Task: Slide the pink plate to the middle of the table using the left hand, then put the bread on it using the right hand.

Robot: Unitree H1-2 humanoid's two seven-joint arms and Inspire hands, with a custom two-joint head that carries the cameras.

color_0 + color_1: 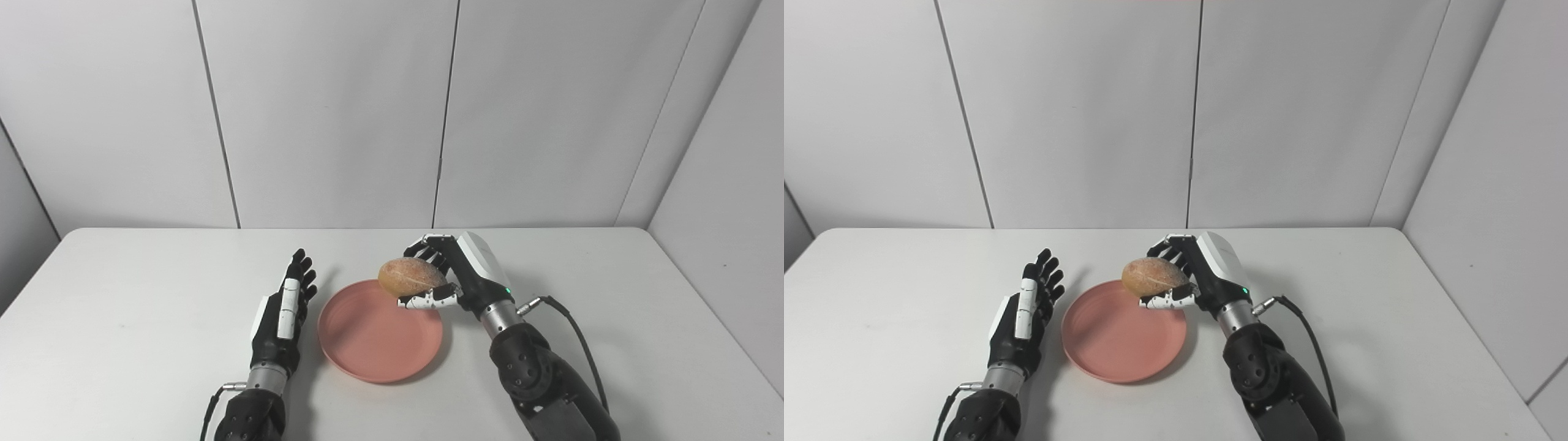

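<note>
A round pink plate point(367, 343) lies on the white table near its middle. My right hand point(456, 272) is shut on a brown bread roll point(411, 275) and holds it over the plate's far right rim, fingers behind it and thumb in front. My left hand point(285, 309) stands open just left of the plate with its fingers straight and pointing away from me; a narrow gap shows between it and the rim.
The white table point(122, 318) runs to grey wall panels at the back and to a side wall on the right. A black cable point(572, 331) loops off the right wrist over the tabletop.
</note>
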